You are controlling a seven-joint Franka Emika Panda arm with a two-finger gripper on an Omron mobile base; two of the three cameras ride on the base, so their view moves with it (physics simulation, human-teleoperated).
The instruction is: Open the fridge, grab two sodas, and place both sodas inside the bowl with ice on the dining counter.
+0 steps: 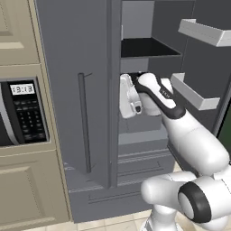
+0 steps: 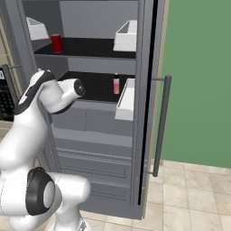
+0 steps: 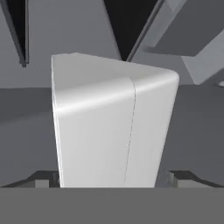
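Grey fridge [image 2: 90, 126] has its doors swung open, and we've got the arm reaching into the middle of it. One red soda [image 2: 56, 43] stands on the upper black shelf near its left end; a small pink bottle [image 2: 116, 84] sits on the lower shelf's right side. Our tool [image 3: 113, 177] is spread wide with nothing gripped, a pale white bin [image 3: 109, 127] right between its fingertips [image 3: 43, 178].
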